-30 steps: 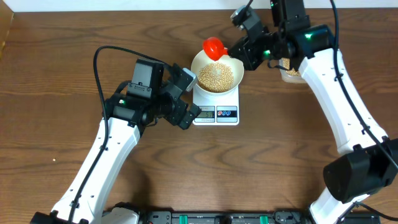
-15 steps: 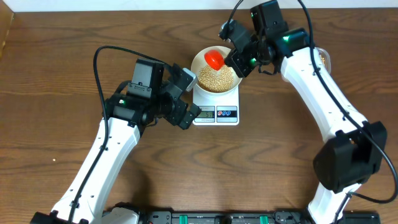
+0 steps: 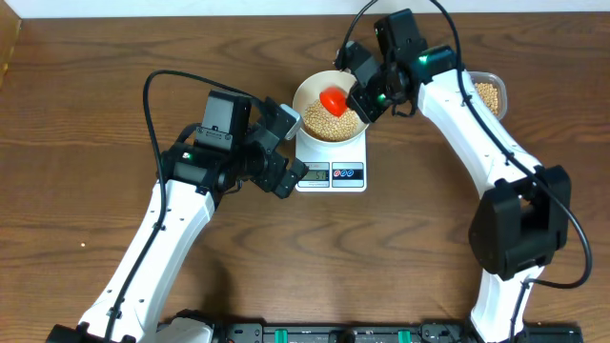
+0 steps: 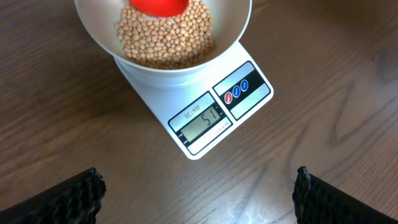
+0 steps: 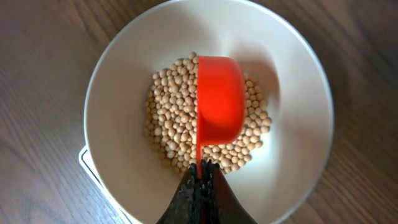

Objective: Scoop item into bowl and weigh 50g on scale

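Observation:
The white bowl (image 3: 303, 95) stands on the white scale (image 3: 331, 173) and holds a heap of tan beans (image 3: 329, 119). My right gripper (image 3: 357, 95) is shut on the thin handle of a red scoop (image 3: 333, 99), which hangs over the beans. In the right wrist view the scoop (image 5: 219, 99) lies tilted on its side above the beans (image 5: 168, 124), inside the bowl (image 5: 292, 93), with the gripper (image 5: 200, 171) clamped on its handle. My left gripper (image 3: 286, 148) stands open just left of the scale. In the left wrist view the scale (image 4: 211, 118) reads 51, and the gripper (image 4: 198, 177) holds nothing.
A clear plastic tub (image 3: 488, 95) with more beans stands at the back right, beside the right arm. Brown wooden table (image 3: 400, 257) stretches in front of the scale. The left arm reaches in from the front left.
The right arm came down, carrying the red scoop from the bowl's back left rim to over the beans and uncovering the tub. The left arm has not moved.

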`<state>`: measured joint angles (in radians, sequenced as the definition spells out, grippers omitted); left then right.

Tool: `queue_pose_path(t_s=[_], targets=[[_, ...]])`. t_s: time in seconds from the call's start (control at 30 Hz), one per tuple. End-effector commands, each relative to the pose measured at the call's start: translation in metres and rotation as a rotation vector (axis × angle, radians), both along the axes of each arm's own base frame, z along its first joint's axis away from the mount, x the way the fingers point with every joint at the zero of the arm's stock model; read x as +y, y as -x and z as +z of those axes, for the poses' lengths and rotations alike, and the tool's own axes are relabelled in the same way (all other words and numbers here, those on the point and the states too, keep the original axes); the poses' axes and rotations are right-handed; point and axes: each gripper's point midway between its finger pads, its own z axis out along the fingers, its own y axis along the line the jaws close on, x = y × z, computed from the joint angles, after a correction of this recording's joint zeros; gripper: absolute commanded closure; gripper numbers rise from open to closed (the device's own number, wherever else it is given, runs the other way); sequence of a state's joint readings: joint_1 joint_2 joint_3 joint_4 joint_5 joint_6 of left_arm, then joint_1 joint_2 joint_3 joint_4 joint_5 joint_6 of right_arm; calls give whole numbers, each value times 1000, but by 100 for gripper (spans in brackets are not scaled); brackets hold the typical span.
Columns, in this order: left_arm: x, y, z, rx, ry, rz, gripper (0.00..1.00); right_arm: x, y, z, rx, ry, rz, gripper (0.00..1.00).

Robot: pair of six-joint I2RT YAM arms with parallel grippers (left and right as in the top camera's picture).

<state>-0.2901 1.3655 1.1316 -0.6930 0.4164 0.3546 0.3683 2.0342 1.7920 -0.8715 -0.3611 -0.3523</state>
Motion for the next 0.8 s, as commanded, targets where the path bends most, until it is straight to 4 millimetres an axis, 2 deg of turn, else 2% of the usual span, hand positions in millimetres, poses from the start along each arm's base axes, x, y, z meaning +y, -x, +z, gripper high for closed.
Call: queue_pose_path(t_s=[0.0, 0.3, 0.77], targets=[[0, 0, 0, 4, 3, 4, 1, 7, 5, -9, 12, 13, 29, 99], [0, 0, 0, 4, 3, 4, 1, 5, 7, -23, -5, 100, 33, 99], [0, 0, 0, 4, 3, 4, 1, 24, 23, -26, 15, 105, 84, 99]])
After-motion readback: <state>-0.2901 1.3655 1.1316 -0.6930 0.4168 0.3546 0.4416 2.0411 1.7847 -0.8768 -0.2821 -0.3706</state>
